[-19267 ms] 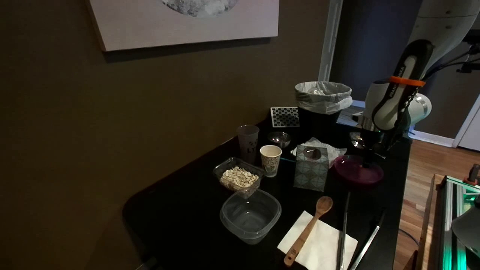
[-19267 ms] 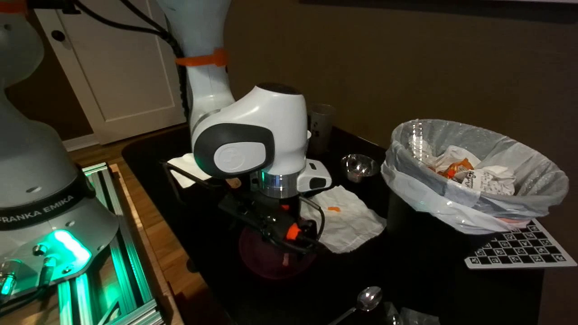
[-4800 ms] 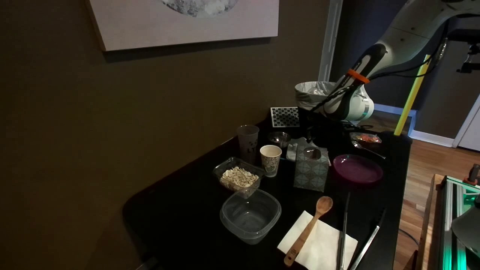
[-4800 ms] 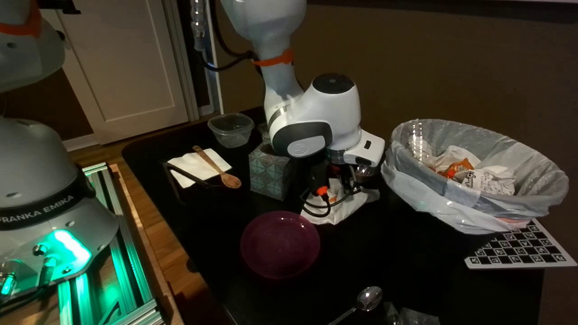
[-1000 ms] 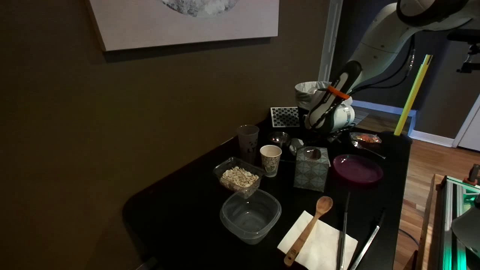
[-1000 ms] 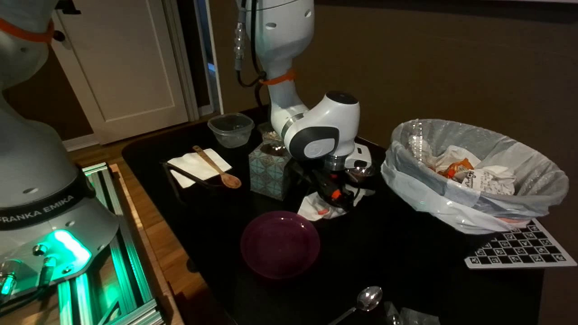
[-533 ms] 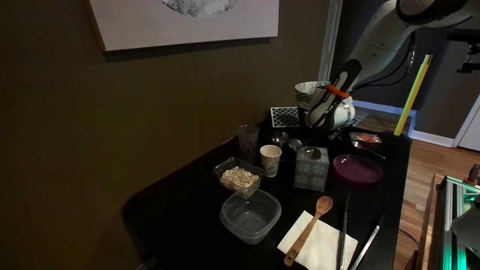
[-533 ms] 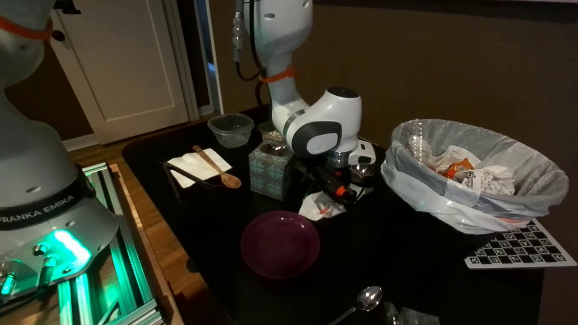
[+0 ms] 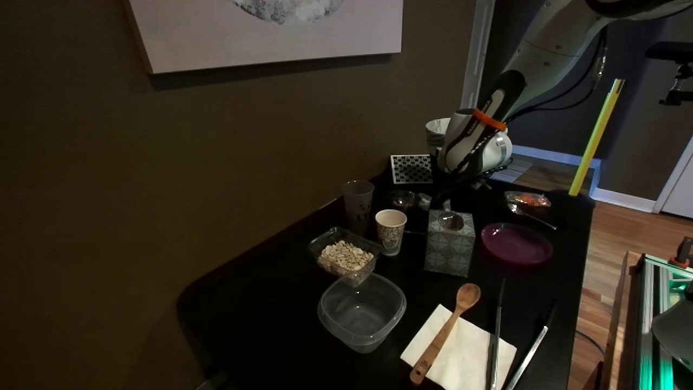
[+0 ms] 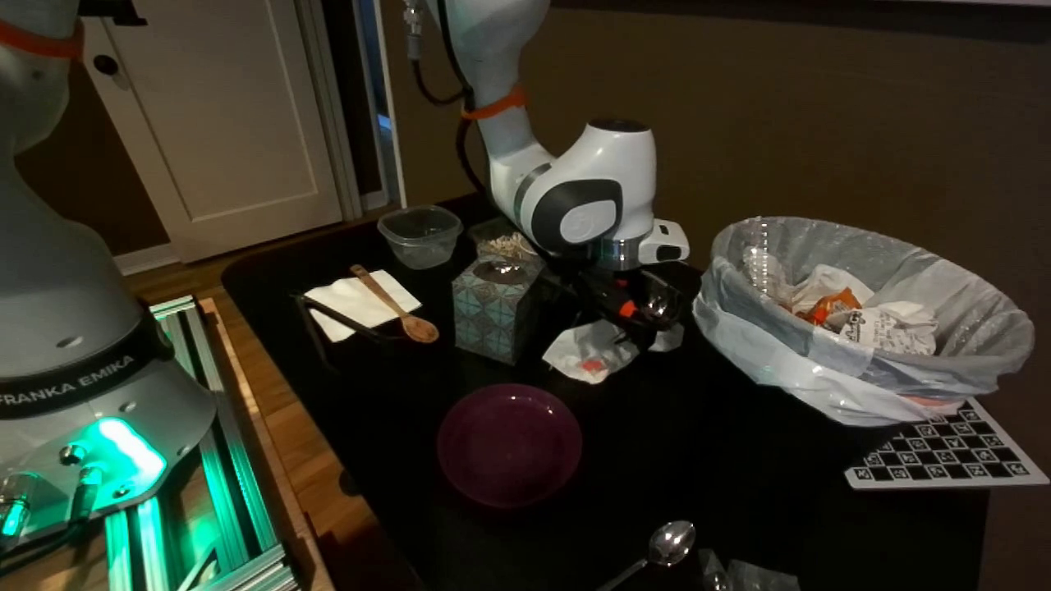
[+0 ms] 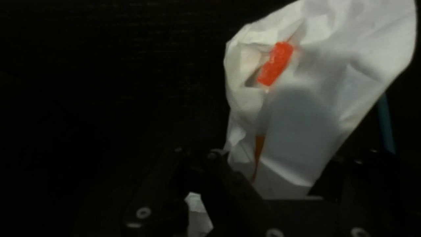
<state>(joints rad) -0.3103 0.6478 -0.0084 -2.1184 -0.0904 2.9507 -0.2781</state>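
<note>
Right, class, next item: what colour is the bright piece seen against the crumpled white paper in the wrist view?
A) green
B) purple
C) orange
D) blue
C: the wrist view shows a bright orange piece against the crumpled white paper, and orange also shows there in an exterior view.

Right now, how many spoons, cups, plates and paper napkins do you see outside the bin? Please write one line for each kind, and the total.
Spoons: 2 (wooden spoon, metal spoon)
Cups: 2 (paper cup, clear cup)
Plates: 1 (purple plate)
Paper napkins: 2 (flat napkin, crumpled napkin)
Total: 7
</note>
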